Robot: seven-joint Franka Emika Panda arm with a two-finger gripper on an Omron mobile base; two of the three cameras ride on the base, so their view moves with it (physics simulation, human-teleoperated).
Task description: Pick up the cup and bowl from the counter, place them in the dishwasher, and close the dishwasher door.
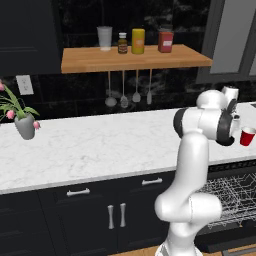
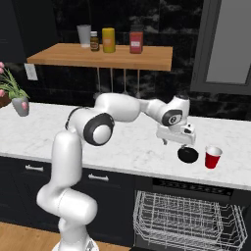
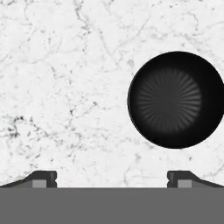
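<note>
A round black bowl [image 3: 176, 99] sits on the white marble counter [image 3: 65, 87], to the right of the line between my finger tips. My gripper [image 3: 112, 179] is open and holds nothing. From the right base camera, the gripper [image 2: 177, 143] hovers just above the counter [image 2: 127, 147], slightly left of the bowl [image 2: 188, 155]. The small red cup [image 2: 213, 157] stands upright right of the bowl, near the counter's front edge. The cup [image 1: 247, 136] also appears beside my arm. Below, the dishwasher [image 2: 196, 188] stands open with its wire rack [image 2: 186, 218] pulled out.
A wooden wall shelf [image 2: 103, 56] carries a tumbler, jars and canisters, with utensils hanging beneath it. A grey vase of pink flowers [image 1: 24, 125] stands at the counter's far left. Navy cabinets [image 1: 95, 212] with silver handles run under the counter.
</note>
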